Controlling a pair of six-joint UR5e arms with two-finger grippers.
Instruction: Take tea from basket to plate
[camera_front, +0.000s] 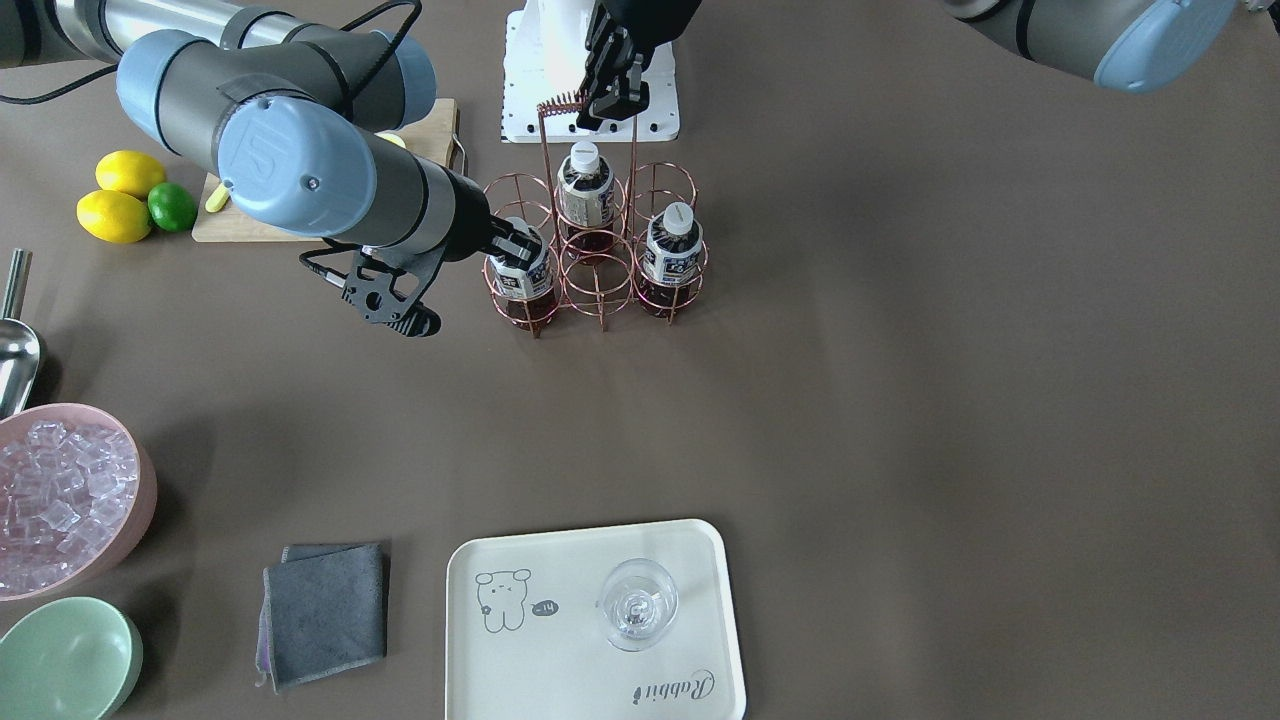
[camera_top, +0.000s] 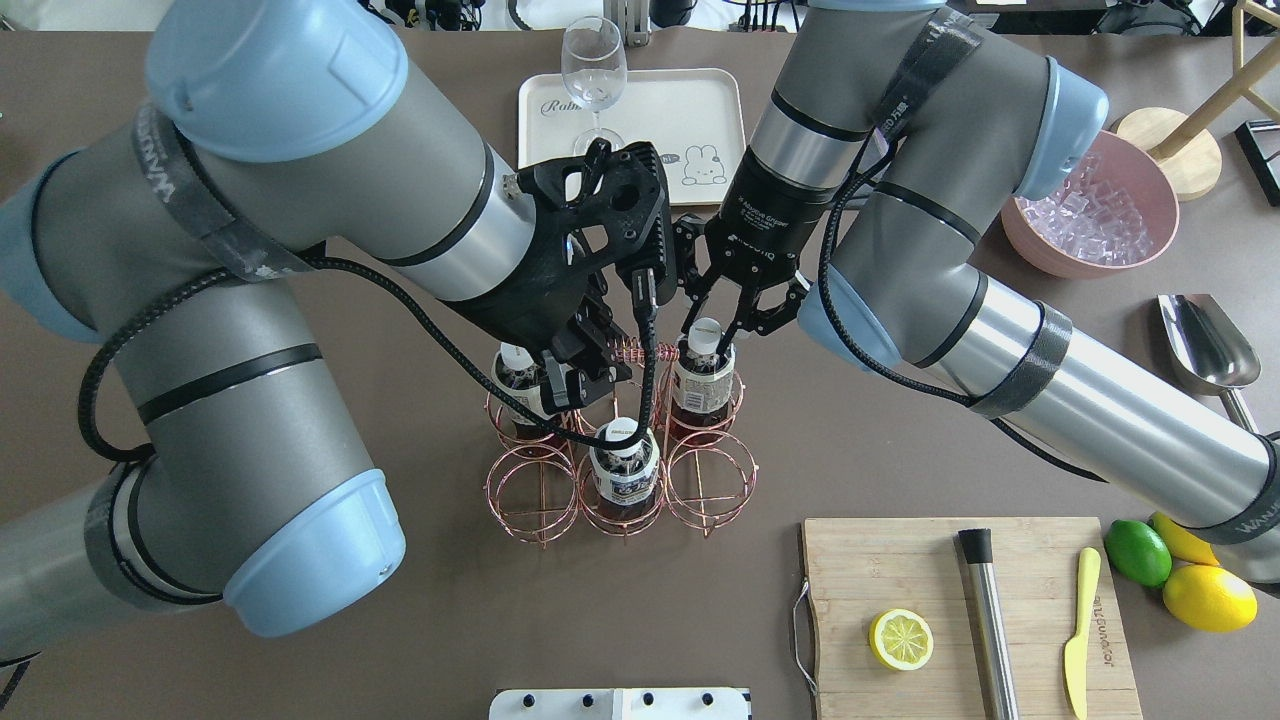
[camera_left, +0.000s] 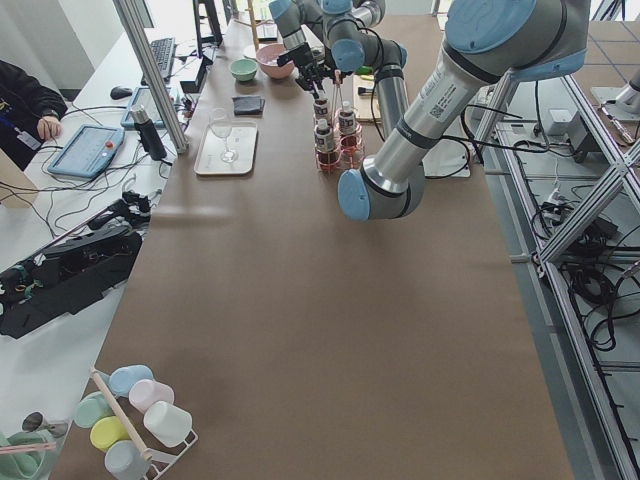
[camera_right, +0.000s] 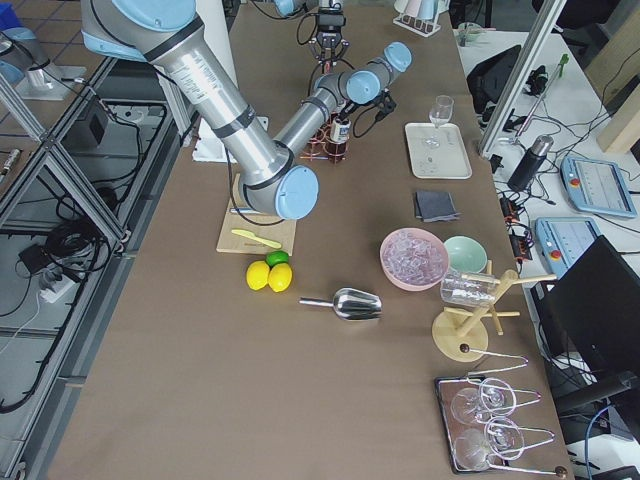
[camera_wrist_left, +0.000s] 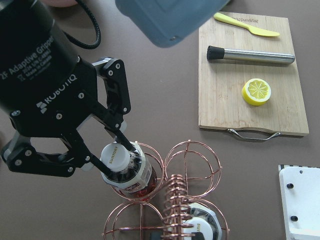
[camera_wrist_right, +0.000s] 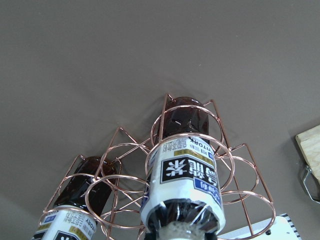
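The right gripper (camera_wrist_left: 110, 152) clamps the white cap (camera_wrist_left: 115, 156) of a small clear plastic tea bottle (camera_wrist_left: 132, 173) in the rose-gold wire basket (camera_wrist_left: 176, 200), upper centre. The left gripper (camera_front: 608, 100) pinches the spiral handle (camera_front: 563, 100), fingertips partly hidden.

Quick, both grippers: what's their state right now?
Left gripper: closed on the basket handle.
Right gripper: closed on the tea bottle's cap.

Brown table (camera_front: 950, 350); grey floor (camera_left: 600, 400); aluminium framing (camera_right: 60, 160).
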